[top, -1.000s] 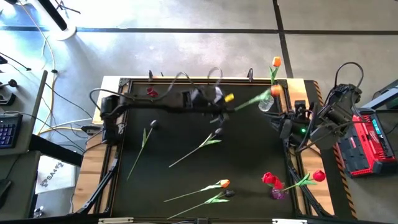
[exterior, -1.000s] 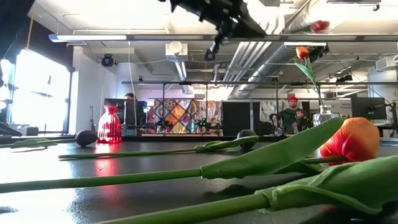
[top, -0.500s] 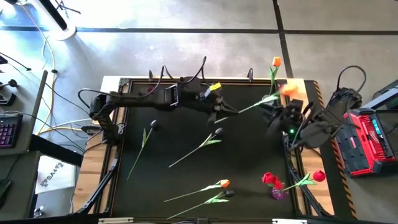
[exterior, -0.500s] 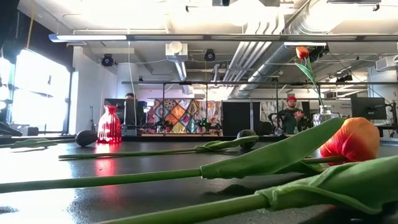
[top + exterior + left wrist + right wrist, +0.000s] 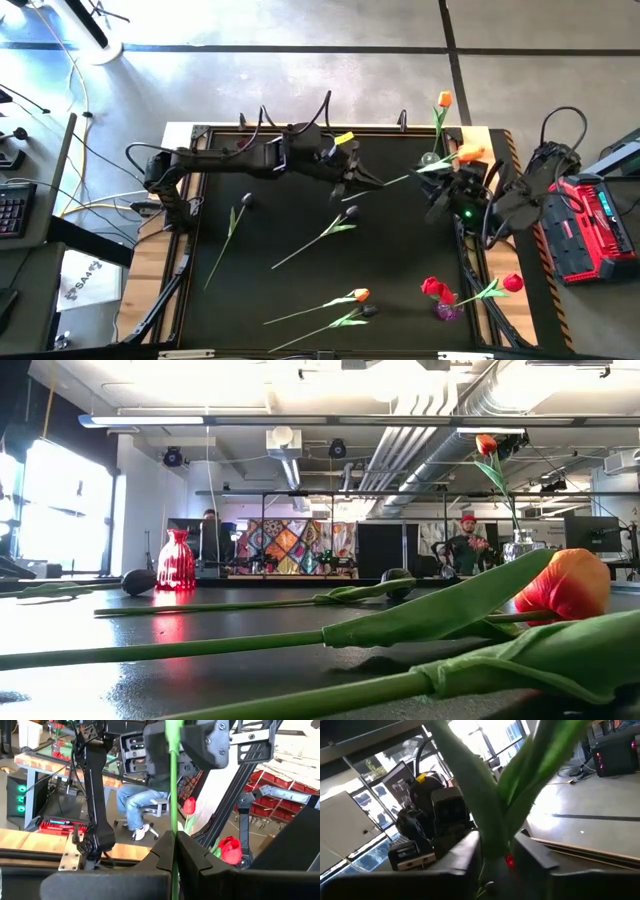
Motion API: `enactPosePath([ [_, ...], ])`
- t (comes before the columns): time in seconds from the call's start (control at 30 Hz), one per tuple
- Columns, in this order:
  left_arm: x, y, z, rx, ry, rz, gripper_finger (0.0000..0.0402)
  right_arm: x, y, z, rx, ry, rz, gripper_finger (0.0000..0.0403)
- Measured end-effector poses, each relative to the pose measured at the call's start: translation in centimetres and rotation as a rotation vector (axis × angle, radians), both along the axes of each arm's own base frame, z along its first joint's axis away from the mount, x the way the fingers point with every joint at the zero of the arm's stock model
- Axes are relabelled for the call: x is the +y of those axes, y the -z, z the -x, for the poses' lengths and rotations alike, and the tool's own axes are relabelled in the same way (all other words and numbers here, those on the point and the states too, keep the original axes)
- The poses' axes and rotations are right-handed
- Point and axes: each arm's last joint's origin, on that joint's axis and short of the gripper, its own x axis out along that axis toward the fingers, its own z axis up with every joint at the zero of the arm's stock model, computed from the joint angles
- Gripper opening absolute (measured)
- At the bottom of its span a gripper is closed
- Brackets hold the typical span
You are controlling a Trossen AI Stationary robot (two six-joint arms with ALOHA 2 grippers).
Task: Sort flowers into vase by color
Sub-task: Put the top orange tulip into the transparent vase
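My left pincer [image 5: 375, 181] and right pincer [image 5: 437, 168] both clamp one orange tulip [image 5: 470, 153]; four lie flat; the left wrist view shows a seated person [image 5: 137, 795]

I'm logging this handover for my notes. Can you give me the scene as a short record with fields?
Left gripper: shut on the stem end of the orange tulip, held above the table
Right gripper: around the same tulip near its head and leaves
Clear vase: far right corner, holds one orange flower
Purple vase: near right, holds red flowers
Red vase: far left corner
Loose flowers on table: four
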Motion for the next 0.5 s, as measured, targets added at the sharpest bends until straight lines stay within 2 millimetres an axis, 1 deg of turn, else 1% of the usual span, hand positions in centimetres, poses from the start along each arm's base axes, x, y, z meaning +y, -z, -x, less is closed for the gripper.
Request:
enactPosePath([
  [0.1,0.0,0.2,0.0,0.019,0.0,-0.003,0.0,0.0,0.0,0.1,0.016,0.004,0.022,0.0035],
  [0.13,0.0,0.3,0.0,0.029,0.003,-0.013,0.0,0.0,0.0,0.0,0.026,0.001,0.035,0.0019],
  [0.17,0.0,0.5,0.0,0.038,0.016,-0.03,0.0001,0.0,0.0,0.0,0.035,0.0,0.046,0.0013],
  [0.23,0.0,0.9,0.1,0.078,0.034,-0.05,0.0007,-0.2,0.3,-0.1,0.054,0.014,0.06,0.0015],
  [0.3,0.0,1.5,0.3,0.149,0.037,-0.062,0.0021,-0.6,0.5,-0.2,0.068,0.051,0.067,0.0008],
  [0.4,0.2,2.9,0.4,0.256,0.011,-0.119,0.0056,-1.7,0.8,-0.2,0.092,0.105,0.073,0.0005],
  [0.5,1.0,3.5,0.7,0.326,-0.045,-0.142,0.0099,-3.1,1.5,-0.1,0.132,0.145,0.064,0.0003],
])
